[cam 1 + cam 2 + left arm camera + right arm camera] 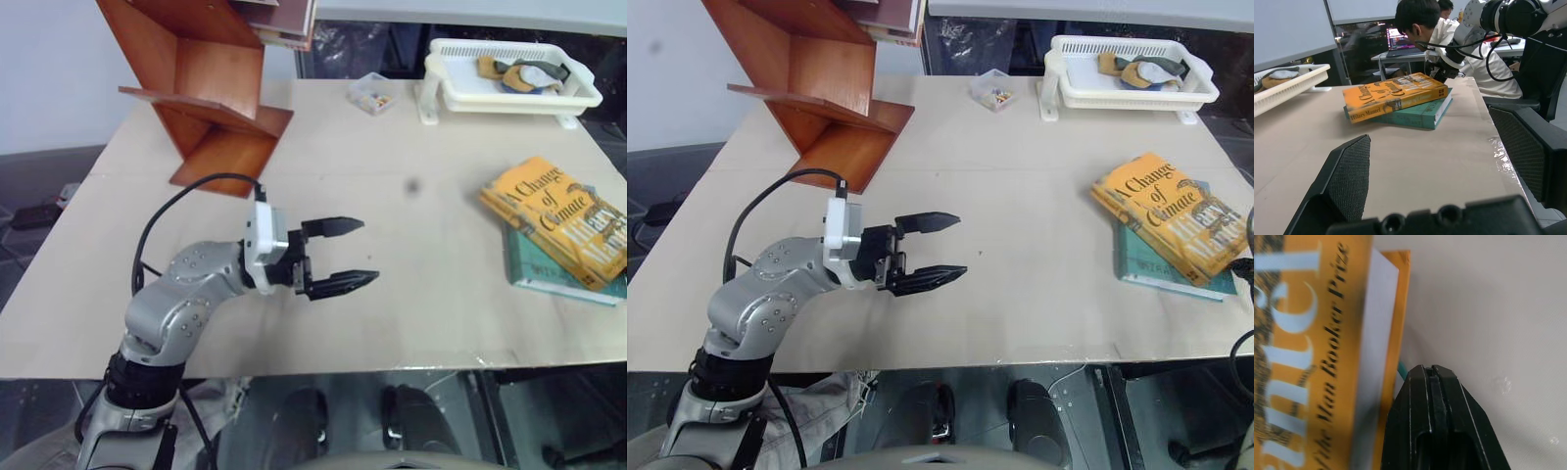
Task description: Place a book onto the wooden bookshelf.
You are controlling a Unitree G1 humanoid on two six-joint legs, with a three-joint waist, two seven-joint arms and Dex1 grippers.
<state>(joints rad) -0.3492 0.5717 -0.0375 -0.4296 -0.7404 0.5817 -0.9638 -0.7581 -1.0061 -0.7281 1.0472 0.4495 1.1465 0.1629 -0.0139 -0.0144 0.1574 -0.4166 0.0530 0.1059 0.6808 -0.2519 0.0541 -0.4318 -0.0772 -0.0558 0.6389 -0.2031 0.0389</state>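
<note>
The book (556,219), an orange-yellow paperback, lies face up on a thinner teal book (551,274) at the table's right side. The wooden bookshelf (208,90), reddish-brown with slanted zigzag panels, stands at the far left corner. My left gripper (369,251) hovers open and empty over the near middle of the table, pointing right toward the book (1396,92). My right gripper (1431,374) is shut with nothing in it. Its tip is close beside the book's (1308,333) edge, where a sliver of teal shows. It also appears at the book's right side.
A white slatted tray (578,98) with cloth-like items stands at the back right. A small clear box (372,95) sits at the back middle. A person (1422,22) sits at a laptop beyond the table's right edge.
</note>
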